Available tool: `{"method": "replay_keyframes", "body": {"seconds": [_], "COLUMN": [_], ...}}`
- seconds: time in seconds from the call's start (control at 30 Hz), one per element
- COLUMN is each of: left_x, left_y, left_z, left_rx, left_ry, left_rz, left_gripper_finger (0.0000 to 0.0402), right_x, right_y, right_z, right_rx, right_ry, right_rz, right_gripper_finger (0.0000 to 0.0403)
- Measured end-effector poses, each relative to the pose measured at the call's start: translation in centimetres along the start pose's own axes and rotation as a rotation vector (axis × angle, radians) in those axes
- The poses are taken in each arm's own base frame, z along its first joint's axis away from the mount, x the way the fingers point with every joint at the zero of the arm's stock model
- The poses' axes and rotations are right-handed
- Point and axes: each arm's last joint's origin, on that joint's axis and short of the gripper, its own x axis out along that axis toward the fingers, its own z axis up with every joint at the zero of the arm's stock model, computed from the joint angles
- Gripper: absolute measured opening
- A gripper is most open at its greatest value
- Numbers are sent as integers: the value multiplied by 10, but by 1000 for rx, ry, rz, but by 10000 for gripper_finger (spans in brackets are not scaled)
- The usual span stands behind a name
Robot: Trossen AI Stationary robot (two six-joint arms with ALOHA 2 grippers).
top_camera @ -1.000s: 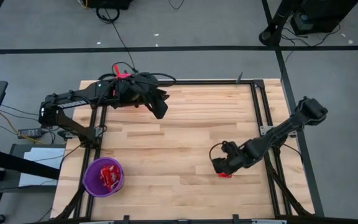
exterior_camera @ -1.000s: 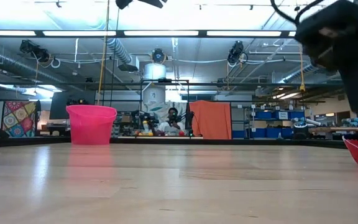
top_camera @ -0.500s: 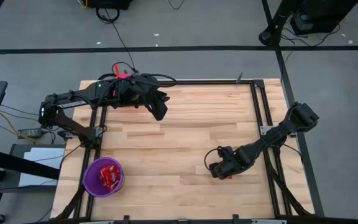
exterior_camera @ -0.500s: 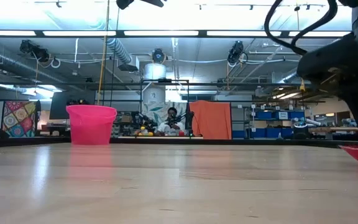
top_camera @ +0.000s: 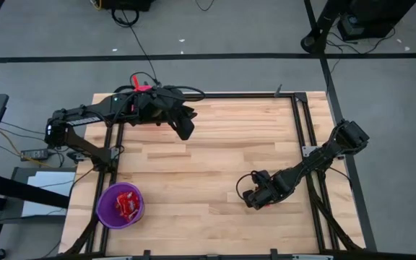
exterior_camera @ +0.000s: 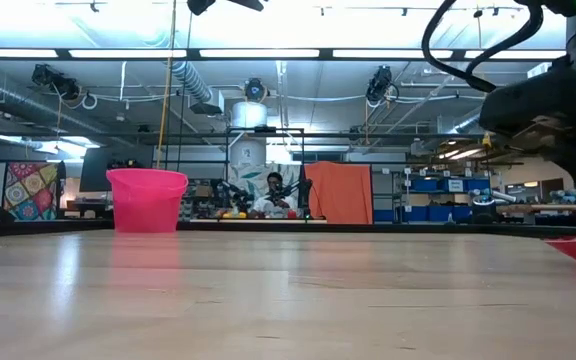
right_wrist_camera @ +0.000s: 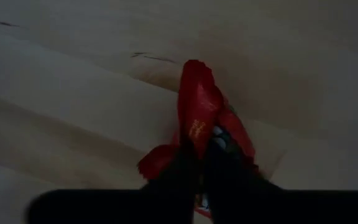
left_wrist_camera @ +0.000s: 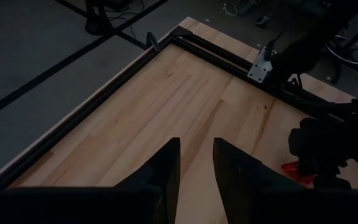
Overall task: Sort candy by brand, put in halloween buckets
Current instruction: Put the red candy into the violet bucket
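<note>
Tabletop (top_camera: 201,155): pale wood planks, dark metal frame rail along every edge; broad centre bare from 9 to 3 o'clock.

Purple bucket (top_camera: 120,205): at 7 o'clock of the tabletop, just inside the near left corner, close to the left rail. Holds red candy (top_camera: 128,204), heaped.

Pink bucket (exterior_camera: 147,200): seen in the low view, upright at the far edge of the tabletop; hidden under the left arm in the high view.

Right claw (top_camera: 255,200): at 4 o'clock of the tabletop, down at the surface, arm reaching in across the right rail. Clenched on a red packet (right_wrist_camera: 199,121); in the right wrist view the shiny wrapper is pinched between the dark fingers (right_wrist_camera: 185,171), its free end standing up above the wood. Red corner of the same packet also visible at the right edge of the low view, low over the wood.

Left claw (top_camera: 184,128): at 11 o'clock, raised over the far left corner, near the far rail. Fingers (left_wrist_camera: 166,171) slightly apart, nothing between them, bare planks ahead.

Background: a person seated in the room beyond the far edge.
</note>
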Motion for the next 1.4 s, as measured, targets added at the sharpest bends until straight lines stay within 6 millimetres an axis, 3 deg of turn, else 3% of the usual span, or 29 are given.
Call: {"method": "replay_keyframes", "body": {"seconds": [0.07,0.2,0.33,0.5,0.67,0.9,1.1,1.2,1.4], "left_x": [0,0,0,-3,-13,-23,-16,-3,32], "left_y": [0,0,1,9,17,16,8,2,-6], "left_z": [0,0,1,11,30,60,80,86,86], "left_rx": [0,0,-3,-18,-55,-166,-287,-329,-395], "left_ry": [0,0,-4,-37,-120,-255,-326,-328,-272], "left_rz": [0,0,2,21,-2,-387,-722,-843,-935], "left_gripper_finger": [102,102,102,102,102,102,102,102,102], "right_x": [0,-3,-24,-73,-130,-221,-282,-294,-294], "right_y": [0,1,2,-7,-19,-33,-34,-34,-27], "right_z": [0,0,1,13,31,60,76,82,92], "right_rx": [-28,-65,-119,-134,-145,-255,-401,-462,-534], "right_ry": [-3,-3,-48,-178,-413,-857,-1219,-1323,-1356], "right_rz": [1,9,35,119,357,691,959,1011,1023], "right_gripper_finger": [12,7,4,3,2,2,2,2,2]}}
